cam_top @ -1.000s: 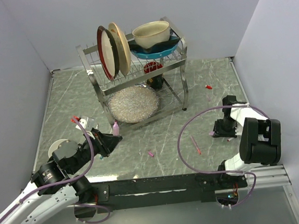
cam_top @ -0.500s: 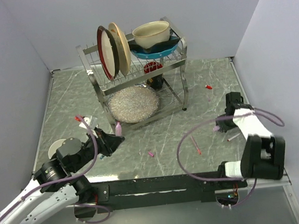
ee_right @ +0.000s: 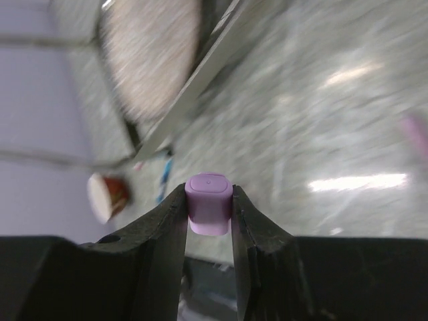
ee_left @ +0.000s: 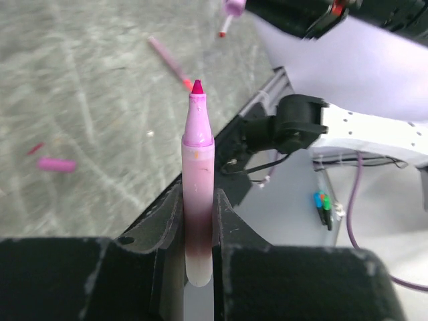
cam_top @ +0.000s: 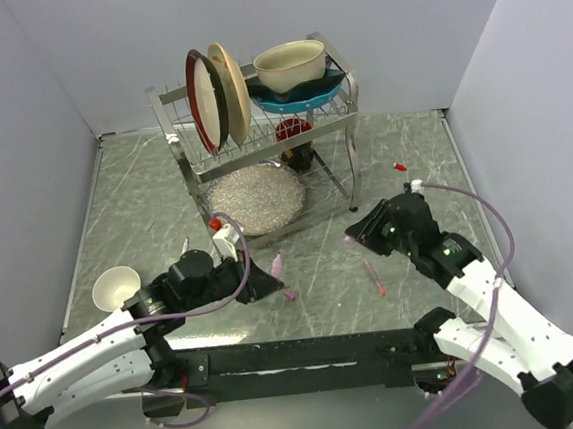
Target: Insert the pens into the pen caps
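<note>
My left gripper is shut on a pink pen with its uncapped magenta tip pointing up. My right gripper is shut on a stubby pink pen cap, held above the table and facing the left gripper. The two stand apart over the table's front middle. A salmon pen with a red tip lies on the table below the right gripper. A loose pink cap lies near the front edge. A red cap lies at the right back.
A wire dish rack with plates, bowls and a silver dish stands at the back middle. A white cup sits at the left. A blurred blue stick shows by the rack in the right wrist view.
Both arms have swung toward the middle. The left gripper moved right with the pink pen. The right gripper lifted from the right side and moved left with the pink cap.
</note>
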You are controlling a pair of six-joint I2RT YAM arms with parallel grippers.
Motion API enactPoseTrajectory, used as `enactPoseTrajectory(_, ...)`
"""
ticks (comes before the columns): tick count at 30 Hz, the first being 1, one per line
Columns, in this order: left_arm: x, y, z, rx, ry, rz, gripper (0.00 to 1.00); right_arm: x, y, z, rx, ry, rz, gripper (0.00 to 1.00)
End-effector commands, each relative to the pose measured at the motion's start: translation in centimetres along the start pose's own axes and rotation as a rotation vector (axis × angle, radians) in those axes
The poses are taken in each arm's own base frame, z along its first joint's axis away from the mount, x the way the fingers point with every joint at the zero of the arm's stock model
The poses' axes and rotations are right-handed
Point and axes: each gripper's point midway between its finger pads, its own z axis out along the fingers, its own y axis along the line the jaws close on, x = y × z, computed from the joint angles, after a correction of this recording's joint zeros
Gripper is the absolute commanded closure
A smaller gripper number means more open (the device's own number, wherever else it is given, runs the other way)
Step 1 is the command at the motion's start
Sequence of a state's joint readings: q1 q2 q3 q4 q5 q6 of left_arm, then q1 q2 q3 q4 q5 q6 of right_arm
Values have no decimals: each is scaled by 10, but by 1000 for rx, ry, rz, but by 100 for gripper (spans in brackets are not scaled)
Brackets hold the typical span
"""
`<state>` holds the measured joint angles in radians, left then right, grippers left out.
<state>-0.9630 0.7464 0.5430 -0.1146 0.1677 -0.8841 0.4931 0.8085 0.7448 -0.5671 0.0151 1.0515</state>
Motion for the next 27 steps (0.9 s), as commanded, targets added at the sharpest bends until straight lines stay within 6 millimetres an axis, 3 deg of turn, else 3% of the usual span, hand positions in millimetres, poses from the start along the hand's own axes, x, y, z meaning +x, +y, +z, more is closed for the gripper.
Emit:
enactPoseTrajectory(1,-16,-43,8,161,-57,0,99,15,53,-15,-164,-4,98,100)
enactPoseTrajectory(10,-9,-44,23,161,-44,14,99,30,112,-23,-254,16,68,100)
enactPoseTrajectory(27,-7,-33,27,107,-40,53,99,61,126,-24,-229,96,-43,100)
